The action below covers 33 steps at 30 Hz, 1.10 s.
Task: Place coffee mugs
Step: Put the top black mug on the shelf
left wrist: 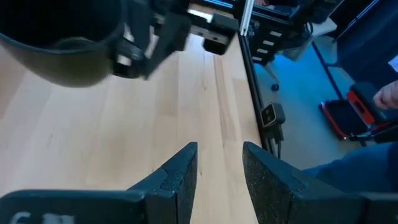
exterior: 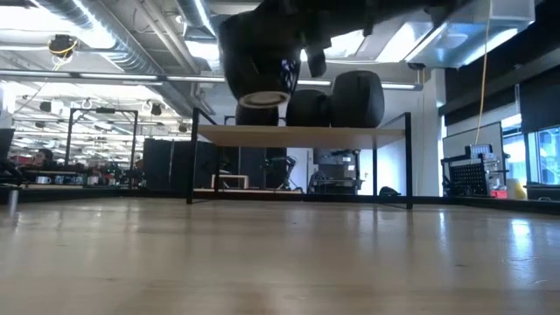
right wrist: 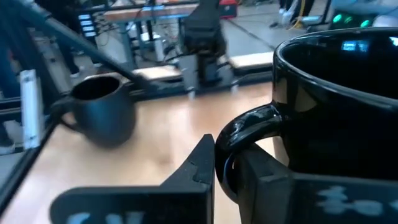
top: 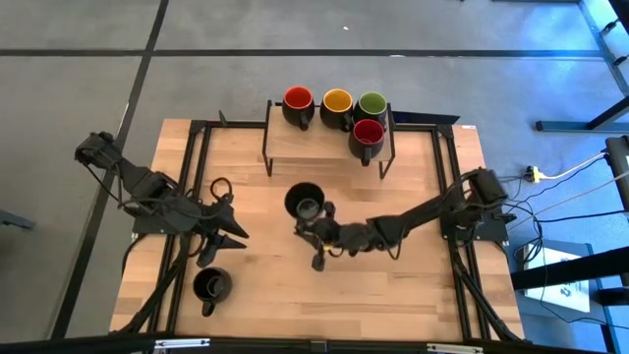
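Currently the right end effector [top: 316, 228] is clamped on the handle of a black mug [top: 304, 202], near the middle of the bench [top: 413, 295]; the low view shows that mug [exterior: 255, 66] lifted clear of the wood. So the step in hand looks like carrying the fifth mug to the small shelf [top: 295, 147] at twelve o'clock from it. Four mugs already stand there: red [top: 298, 101], yellow-orange [top: 337, 102], green [top: 371, 104], and a second red [top: 368, 133] just in front of the green. Next, the carried mug likely needs to rise and travel toward twelve o'clock, landing on bare shelf without knocking its neighbours. The left end effector [top: 224, 229] waits at nine o'clock, fingers narrowly parted and holding nothing. Another black mug [top: 212, 285] stands at seven o'clock, well apart.
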{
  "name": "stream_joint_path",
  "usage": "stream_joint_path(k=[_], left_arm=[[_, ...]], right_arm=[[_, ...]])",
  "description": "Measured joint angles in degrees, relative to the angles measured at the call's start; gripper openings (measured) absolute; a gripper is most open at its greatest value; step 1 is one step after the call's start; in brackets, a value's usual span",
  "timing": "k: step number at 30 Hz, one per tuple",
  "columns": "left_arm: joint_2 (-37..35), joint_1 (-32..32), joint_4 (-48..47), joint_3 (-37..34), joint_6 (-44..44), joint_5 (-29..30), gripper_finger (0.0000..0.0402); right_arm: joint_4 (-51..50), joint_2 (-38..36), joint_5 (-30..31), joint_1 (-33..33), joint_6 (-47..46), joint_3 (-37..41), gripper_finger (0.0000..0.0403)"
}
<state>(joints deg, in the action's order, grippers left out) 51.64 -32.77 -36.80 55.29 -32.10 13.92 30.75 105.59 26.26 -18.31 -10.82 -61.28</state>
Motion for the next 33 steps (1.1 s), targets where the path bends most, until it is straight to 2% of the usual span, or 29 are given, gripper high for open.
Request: stream_joint_path(k=[10,15,33], left_arm=[[-0.35,0.02,-0.02,0.00,0.12,0.58,0.0123],[-0.35,0.02,0.00,0.00,-0.80,2.10,0.0123],[-0.35,0.02,0.02,0.04,-0.85,3.53,0.0123]], right_arm=[[-0.25,-1.39,-4.22,9.10,2.37,0.00,0.0014],[-0.14,-1.39,-4.42,12.92,2.79,0.00,0.0014],[-1.21,-3.04,-2.91,20.30,1.76,-0.09,0.0014]])
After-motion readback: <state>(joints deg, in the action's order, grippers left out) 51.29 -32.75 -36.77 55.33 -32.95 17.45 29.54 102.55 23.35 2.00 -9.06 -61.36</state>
